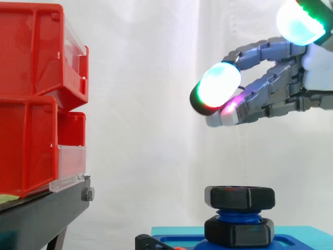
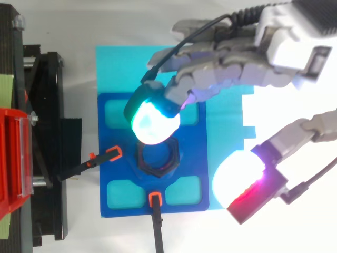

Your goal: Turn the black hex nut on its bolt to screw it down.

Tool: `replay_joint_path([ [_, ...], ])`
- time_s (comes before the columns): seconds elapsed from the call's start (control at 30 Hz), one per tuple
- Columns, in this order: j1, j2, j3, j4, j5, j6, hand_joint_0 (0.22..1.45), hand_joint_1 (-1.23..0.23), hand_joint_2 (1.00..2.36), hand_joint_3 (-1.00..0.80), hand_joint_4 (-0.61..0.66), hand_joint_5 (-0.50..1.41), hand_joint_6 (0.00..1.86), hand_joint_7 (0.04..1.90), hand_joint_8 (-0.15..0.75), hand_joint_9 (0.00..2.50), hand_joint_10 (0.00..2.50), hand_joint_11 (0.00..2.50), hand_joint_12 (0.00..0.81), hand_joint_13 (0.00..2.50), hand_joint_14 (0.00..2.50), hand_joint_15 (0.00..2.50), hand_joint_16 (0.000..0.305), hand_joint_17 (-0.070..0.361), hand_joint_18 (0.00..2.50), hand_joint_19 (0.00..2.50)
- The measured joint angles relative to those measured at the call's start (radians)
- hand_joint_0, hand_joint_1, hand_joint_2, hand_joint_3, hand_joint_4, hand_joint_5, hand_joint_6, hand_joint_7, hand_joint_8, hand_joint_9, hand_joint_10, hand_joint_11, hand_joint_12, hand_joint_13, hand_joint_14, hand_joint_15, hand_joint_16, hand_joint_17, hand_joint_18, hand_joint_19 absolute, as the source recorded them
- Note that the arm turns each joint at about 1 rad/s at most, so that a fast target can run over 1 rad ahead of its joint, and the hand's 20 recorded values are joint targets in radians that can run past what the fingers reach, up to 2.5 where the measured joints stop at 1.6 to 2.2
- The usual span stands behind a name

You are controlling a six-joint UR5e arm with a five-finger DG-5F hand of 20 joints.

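Currently the robot hand [image 1: 270, 78] hangs in the air above the nut [image 1: 239, 198] without touching it. Its fingers are loosely extended and spread wide, with nothing held. The black hex nut sits at the top of the blue bolt [image 1: 238, 214], and a second nut [image 1: 238, 232] sits lower down against the blue base [image 2: 113, 168]. From above, one glowing fingertip [image 2: 152, 120] lies just over the nut's far edge and another pad [image 2: 239, 176] is well off to the side. Red bins [image 1: 31, 104] on a black stand [image 1: 47, 213] are at the left, well apart.
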Motion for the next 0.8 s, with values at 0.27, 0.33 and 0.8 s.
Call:
replay_joint_path([
  [0.27,0.019,-0.075,0.036,0.041,0.0,-0.04,0.54,-0.52,1.0,-0.5,0.12,-0.14,0.5,0.76,0.215,0.76,0.0,0.04,0.26,0.34,0.0,0.0,0.033,0.074,0.09,0.04],
  [0.33,0.026,-0.088,0.042,0.063,0.0,-0.047,0.54,-0.52,1.0,-0.5,0.11,-0.13,0.5,0.77,0.216,0.74,0.0,0.04,0.261,0.33,0.0,0.0,0.033,0.074,0.08,0.04],
  [0.8,0.052,-0.154,0.073,0.164,0.012,-0.11,0.53,-0.51,1.0,-0.5,0.15,-0.11,0.5,0.86,0.221,0.75,0.0,0.04,0.256,0.34,0.0,0.0,0.03,0.067,0.06,0.0],
])
